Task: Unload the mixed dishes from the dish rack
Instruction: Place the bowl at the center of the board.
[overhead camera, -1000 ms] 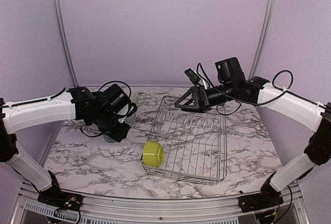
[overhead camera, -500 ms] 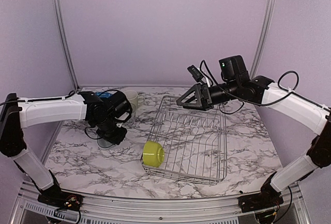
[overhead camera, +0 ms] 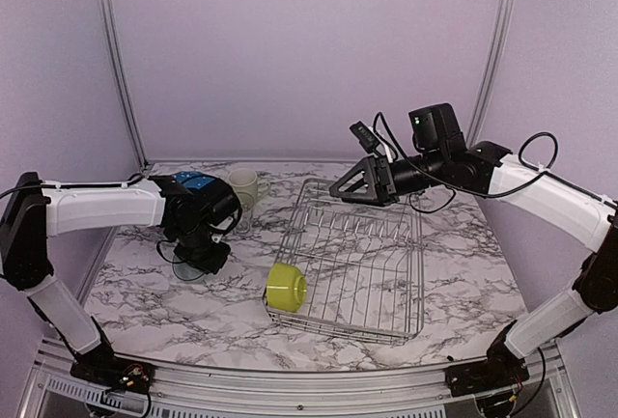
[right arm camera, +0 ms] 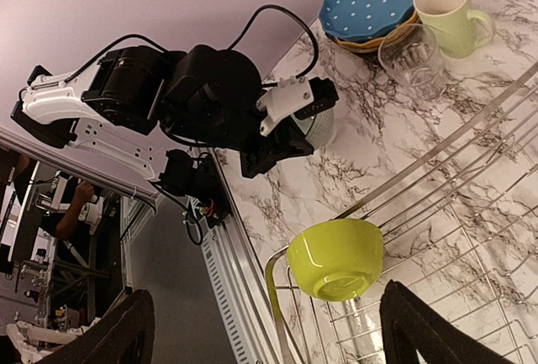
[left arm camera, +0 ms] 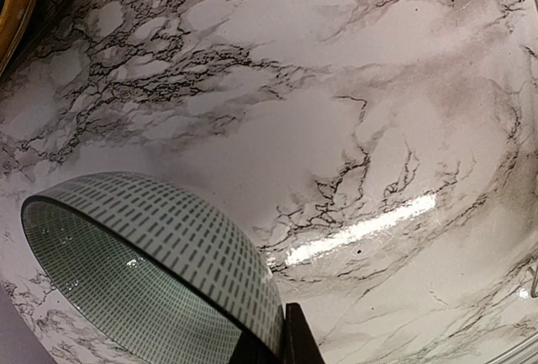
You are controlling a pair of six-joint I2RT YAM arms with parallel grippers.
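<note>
My left gripper (overhead camera: 205, 255) is shut on the rim of the white ribbed bowl (left arm camera: 160, 246), tilted low over the marble left of the dish rack (overhead camera: 340, 324). In the left wrist view its dark fingertips (left arm camera: 296, 339) pinch the bowl's wall. A lime-green bowl (overhead camera: 287, 285) lies on its side in the rack's near left corner. My right gripper (overhead camera: 340, 189) hangs open above the rack's far left corner, nothing between its fingers (right arm camera: 420, 330). The lime-green bowl (right arm camera: 336, 256) shows below it.
A blue dotted plate (right arm camera: 368, 1) tops a stack with an orange plate edge (left arm camera: 18, 11) at the table's far left. Beside it stand a pale green mug (right arm camera: 445, 15) and a clear glass (right arm camera: 412, 60). The table's near metal rail (right arm camera: 231, 288) runs past the rack.
The left gripper has carried the white bowl down and leftward, closer to the marble. The right gripper drew back slightly to the right, then held still, open.
</note>
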